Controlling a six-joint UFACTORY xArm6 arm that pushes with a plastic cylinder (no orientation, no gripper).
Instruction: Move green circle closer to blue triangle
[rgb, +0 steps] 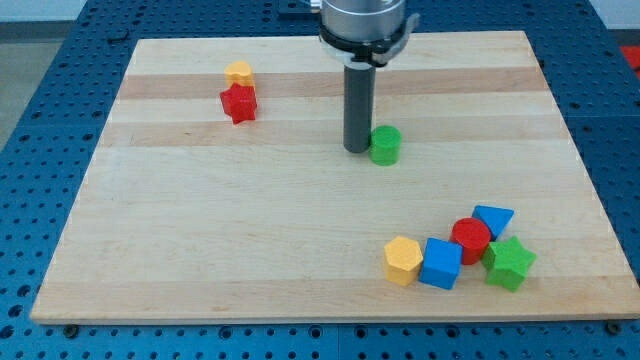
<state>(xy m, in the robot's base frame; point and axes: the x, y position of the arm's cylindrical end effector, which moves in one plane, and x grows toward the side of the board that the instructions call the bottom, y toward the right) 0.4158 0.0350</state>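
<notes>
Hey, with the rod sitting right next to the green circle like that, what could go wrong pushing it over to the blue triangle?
1. My tip sits at the view's left of the green circle, so a push may send it right, not down toward the blue triangle.
2. The round block could roll off my tip sideways.
3. The red circle and green star crowd the triangle, so an overshoot may scatter them.
</notes>
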